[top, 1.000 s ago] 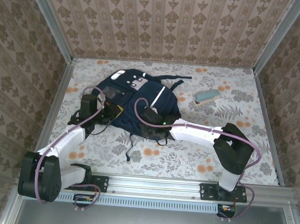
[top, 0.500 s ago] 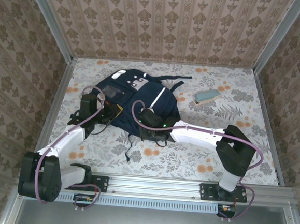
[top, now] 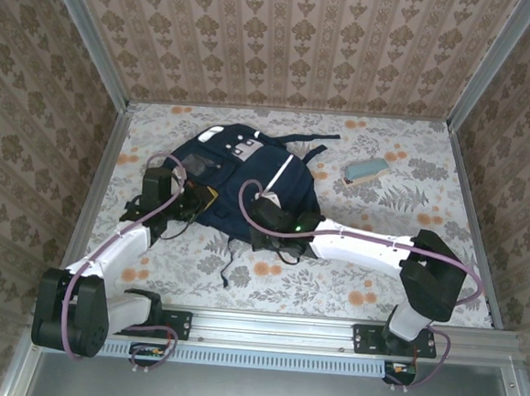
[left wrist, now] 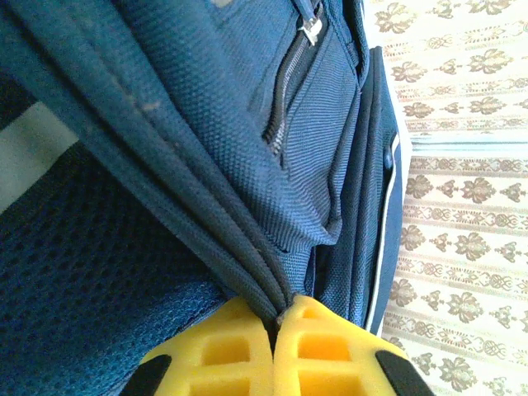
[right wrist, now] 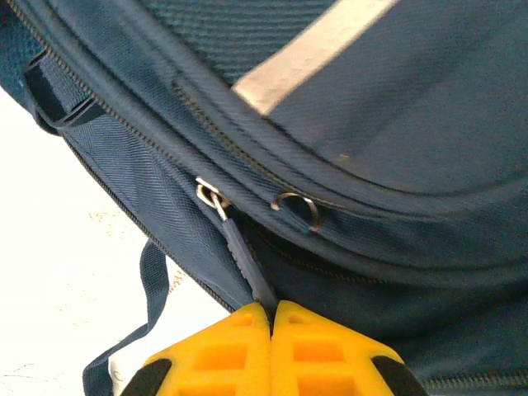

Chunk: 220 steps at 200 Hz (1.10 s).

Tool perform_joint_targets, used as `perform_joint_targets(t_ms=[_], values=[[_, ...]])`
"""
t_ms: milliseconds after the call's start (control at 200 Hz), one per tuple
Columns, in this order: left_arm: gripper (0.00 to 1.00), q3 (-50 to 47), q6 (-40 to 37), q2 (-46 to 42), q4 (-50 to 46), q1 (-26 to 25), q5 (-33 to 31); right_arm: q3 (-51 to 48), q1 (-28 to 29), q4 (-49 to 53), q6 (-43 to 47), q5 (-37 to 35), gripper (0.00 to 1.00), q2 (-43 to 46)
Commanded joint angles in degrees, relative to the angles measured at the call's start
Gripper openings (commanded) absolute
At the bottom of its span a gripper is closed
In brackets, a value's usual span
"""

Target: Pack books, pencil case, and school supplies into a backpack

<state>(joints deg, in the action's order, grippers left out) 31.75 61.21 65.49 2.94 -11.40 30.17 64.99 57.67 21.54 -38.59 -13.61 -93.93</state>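
my right tool (right wrist: 271, 308) is pressed together on the zipper pull (right wrist: 246, 262) at the near edge of the backpack (top: 249, 165). my left tool (left wrist: 276, 312) pinches a fold (left wrist: 239, 264) of its fabric. the backpack lies flat mid-surface (top: 377, 289), with a small teal item (top: 363, 171) beyond it, right.

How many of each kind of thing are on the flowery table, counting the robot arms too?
Large navy-blue fabric backpack: 1
Small teal oblong object: 1
White robot arms: 2, left arm and right arm
Total: 4
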Motion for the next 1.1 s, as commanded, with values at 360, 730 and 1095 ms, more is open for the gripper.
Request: perform_joint_targets(t_ms=[360,730,1095], values=[[0.22,-0.7,-3.5,-0.2,0.5,2.1,2.4,-4.8,-1.4,6.1,-3.6,-2.8,0.13,7.6],[0.63,4.6,-20.3,-13.5,-26.4,-3.7,-10.3,-11.2,-5.7,1.2,-9.6,-1.5,0.68,17.2],[0.58,26.3,-41.4,7.1,-39.0,-34.7,-36.5,-22.9,-18.0,0.8,-15.7,2.0,0.84,29.8]])
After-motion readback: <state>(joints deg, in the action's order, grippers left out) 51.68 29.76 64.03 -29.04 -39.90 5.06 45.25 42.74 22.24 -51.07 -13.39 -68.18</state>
